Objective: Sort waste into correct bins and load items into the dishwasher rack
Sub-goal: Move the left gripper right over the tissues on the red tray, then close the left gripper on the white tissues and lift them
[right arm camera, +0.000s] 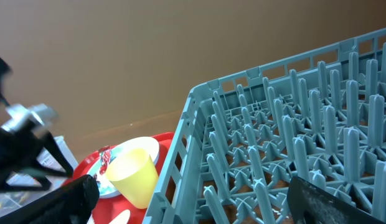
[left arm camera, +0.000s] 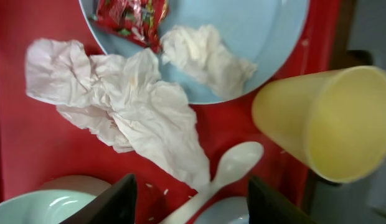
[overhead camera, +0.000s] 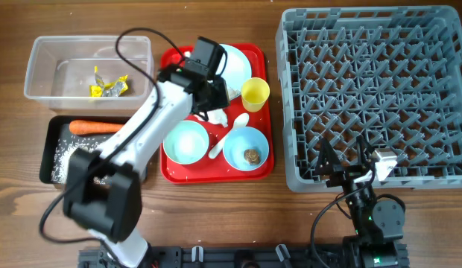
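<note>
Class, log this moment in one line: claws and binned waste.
left claw: open above tissue on red tray | right claw: open, by rack | binned: carrot in black tray, yellow wrappers in clear tub

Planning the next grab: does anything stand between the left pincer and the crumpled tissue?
Nothing visible covers the crumpled tissue. The open left pincer hangs by its tip, where the white spoon lies against it and might get caught.

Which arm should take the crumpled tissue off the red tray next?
Left. Its hand hangs open right above the crumpled tissue on the red tray. The right hand, also open, sits by the dishwasher rack, away from the tray.
</note>
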{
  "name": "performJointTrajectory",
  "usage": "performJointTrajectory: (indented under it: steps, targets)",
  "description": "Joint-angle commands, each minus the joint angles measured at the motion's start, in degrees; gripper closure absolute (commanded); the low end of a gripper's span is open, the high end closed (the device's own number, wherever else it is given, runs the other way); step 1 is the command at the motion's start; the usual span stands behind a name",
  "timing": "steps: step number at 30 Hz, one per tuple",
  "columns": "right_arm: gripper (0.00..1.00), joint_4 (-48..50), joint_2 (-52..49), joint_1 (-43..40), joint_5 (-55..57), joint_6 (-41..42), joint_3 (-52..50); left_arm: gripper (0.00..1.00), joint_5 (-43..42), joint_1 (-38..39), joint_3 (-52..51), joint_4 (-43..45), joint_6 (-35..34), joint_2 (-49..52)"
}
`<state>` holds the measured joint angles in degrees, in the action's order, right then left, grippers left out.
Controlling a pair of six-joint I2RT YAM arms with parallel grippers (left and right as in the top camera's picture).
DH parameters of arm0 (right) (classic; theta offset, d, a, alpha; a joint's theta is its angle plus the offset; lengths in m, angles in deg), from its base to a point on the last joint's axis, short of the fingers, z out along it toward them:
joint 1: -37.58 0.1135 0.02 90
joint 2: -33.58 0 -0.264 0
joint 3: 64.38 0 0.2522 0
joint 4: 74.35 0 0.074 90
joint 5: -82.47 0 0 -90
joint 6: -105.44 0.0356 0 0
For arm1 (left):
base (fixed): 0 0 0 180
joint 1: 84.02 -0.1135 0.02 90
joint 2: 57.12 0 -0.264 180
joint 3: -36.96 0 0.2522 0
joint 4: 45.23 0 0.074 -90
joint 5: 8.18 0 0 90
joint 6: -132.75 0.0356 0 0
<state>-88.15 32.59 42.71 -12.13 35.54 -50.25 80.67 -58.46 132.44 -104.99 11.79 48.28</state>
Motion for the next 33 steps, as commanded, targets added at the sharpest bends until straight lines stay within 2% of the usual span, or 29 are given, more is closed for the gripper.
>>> performJointTrajectory:
  steps: [1,4,8,15,17,20,21,22,33]
  targets:
    - [0.01,0.2,0.3,0.2,0.7,-0.4,-0.1,0.43,0.6,0.8,0.1,0.0,-1.5,4.4]
    - [0.00,0.2,0.3,0.2,0.7,-0.4,-0.1,0.41,0.6,1.0,0.0,0.1,-1.5,6.3]
    - [0.00,0.2,0.3,0.2,0.7,-0.4,-0.1,0.43,0.6,1.0,0.0,0.2,-1.5,8.1]
    - [0.00,0.2,0.3,0.2,0.7,-0.4,-0.1,0.55,0.6,1.0,0.0,1.0,-1.5,9.9]
    - [0.00,0.2,0.3,0.2,0.7,-0.4,-0.1,0.60,0.6,1.0,0.0,1.4,-1.5,10.1]
    - [0.00,0.2,0.3,0.2,0.7,-0.4,-0.1,0.78,0.6,1.0,0.0,1.4,-1.5,10.1]
    - [0.00,0.2,0.3,0.2,0.7,-0.4,-0.1,0.91,0.6,1.0,0.0,1.2,-1.4,10.1]
    - [0.00,0.2,0.3,0.2,0.7,-0.4,-0.1,0.96,0.6,1.0,0.0,0.9,-1.4,9.8]
    - [0.00,0.2,0.3,0.2,0.7,-0.4,-0.1,0.96,2.4,-0.4,0.1,-0.8,0.9,-4.2]
